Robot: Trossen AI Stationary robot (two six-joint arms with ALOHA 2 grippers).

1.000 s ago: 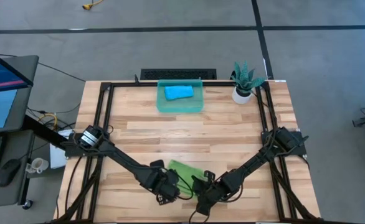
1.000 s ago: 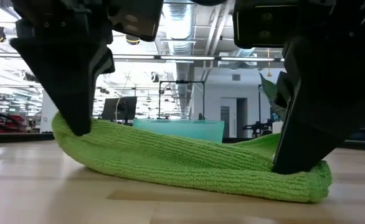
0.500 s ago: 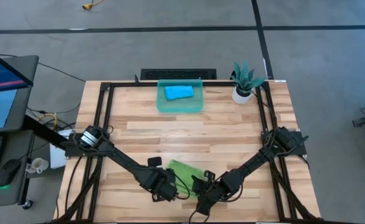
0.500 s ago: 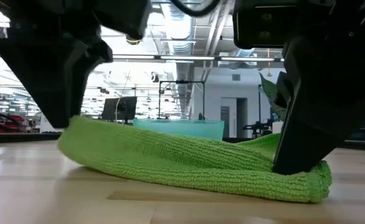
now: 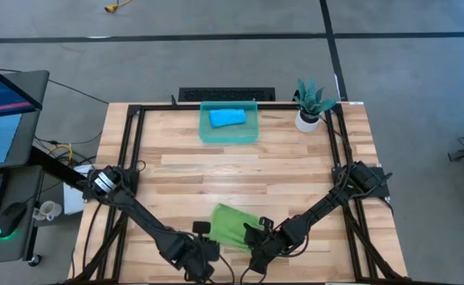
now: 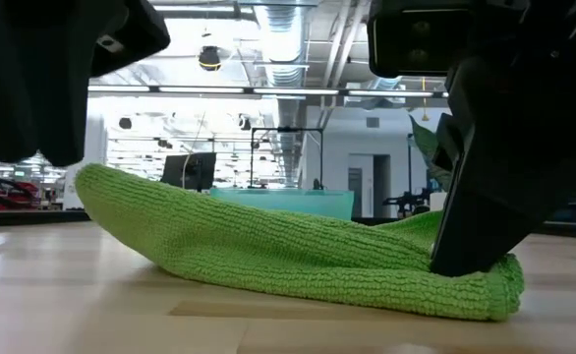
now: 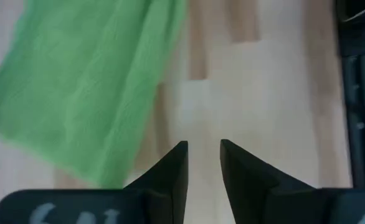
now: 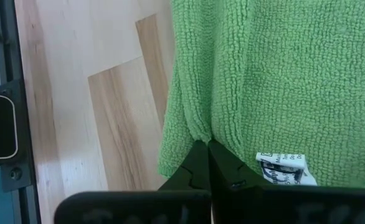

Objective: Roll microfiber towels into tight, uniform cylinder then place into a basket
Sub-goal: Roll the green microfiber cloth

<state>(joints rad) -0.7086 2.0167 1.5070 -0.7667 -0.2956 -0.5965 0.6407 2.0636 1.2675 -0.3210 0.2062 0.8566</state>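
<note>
Rolling step: right gripper pinches the lime-green towel at lower centre; left gripper, slightly spread and empty, must regrasp.

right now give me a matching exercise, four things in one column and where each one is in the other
Things:
1. blue towel
2. green towel
3. plant
4. left pincer

Places:
A. over bare wood, beside the green towel
B. far right corner of the table
C. inside the basket
D. near edge of the table, pinched by the right pincer

Pairs: 1-C, 2-D, 3-B, 4-A
</note>
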